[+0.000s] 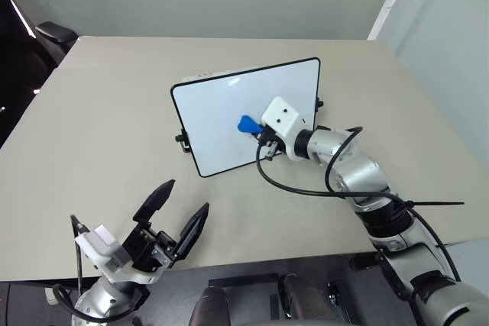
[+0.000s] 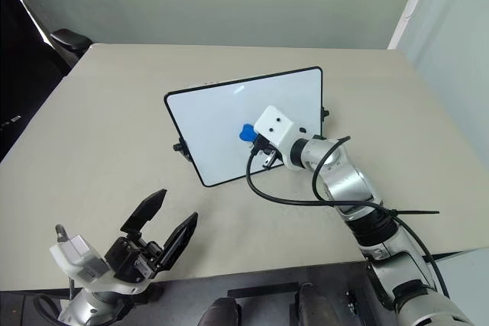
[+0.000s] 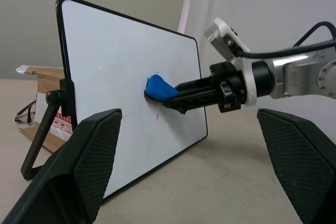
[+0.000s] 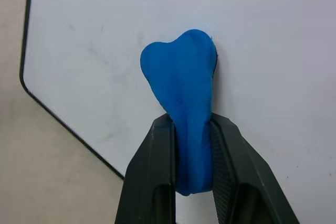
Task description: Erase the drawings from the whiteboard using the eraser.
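The whiteboard [image 1: 221,116] stands tilted on its black side stands near the middle of the beige table [image 1: 99,127]. My right gripper [image 4: 192,124] is shut on the blue eraser [image 1: 247,124], which is pressed against the board's face a little right of centre. In the left wrist view a tiny red trace of the drawings [image 3: 157,114] shows just under the eraser [image 3: 160,88]; the rest of the white surface looks clean apart from faint smudges. My left gripper [image 1: 186,196] hangs open and holds nothing near the table's front edge, well short of the board.
Behind the board lie a small cardboard box [image 3: 32,78] and a pair of glasses [image 3: 23,113]. A black chair [image 1: 55,33] stands off the table's far left corner. A black cable [image 1: 306,188] loops from my right wrist.
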### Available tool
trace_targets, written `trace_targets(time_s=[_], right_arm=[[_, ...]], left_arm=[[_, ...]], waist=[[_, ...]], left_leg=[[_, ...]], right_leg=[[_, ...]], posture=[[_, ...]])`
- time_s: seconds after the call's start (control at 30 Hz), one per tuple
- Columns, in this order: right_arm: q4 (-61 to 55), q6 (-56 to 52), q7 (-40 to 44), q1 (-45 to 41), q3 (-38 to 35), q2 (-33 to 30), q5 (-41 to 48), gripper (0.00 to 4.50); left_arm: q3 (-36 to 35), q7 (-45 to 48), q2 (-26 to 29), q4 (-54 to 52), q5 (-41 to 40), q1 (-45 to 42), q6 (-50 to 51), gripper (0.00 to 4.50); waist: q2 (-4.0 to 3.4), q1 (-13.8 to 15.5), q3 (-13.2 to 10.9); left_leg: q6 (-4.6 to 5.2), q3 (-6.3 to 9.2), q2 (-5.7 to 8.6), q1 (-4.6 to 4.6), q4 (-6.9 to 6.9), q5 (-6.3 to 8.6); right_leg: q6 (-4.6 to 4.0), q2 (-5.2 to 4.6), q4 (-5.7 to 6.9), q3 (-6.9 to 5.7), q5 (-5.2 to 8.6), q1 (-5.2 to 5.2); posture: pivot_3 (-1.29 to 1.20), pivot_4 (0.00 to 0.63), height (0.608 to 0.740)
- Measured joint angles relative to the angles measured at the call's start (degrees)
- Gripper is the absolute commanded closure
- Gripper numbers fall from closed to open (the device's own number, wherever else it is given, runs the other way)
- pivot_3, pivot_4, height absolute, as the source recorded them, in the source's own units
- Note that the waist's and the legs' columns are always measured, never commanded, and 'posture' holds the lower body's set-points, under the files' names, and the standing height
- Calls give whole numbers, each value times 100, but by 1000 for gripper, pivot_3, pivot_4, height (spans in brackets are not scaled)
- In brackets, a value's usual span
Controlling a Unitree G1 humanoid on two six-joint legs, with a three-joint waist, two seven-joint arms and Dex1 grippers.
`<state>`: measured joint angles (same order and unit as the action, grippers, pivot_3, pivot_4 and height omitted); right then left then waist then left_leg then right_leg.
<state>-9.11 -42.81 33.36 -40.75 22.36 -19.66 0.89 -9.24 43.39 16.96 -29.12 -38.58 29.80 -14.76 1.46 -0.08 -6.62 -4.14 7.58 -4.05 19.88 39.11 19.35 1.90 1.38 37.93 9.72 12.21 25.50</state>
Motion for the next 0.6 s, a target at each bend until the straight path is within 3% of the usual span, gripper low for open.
trace_targets(time_s=[0.6], right_arm=[[324, 50, 76, 213, 164, -69, -236, 4008]], left_arm=[[-81, 1, -2, 0, -7, -24, 28, 0]], waist=[[0, -5, 0]], left_leg=[[-7, 1, 0, -1, -1, -4]], right_leg=[[-2, 0, 0, 0, -2, 0]], posture=[[0, 150, 740]])
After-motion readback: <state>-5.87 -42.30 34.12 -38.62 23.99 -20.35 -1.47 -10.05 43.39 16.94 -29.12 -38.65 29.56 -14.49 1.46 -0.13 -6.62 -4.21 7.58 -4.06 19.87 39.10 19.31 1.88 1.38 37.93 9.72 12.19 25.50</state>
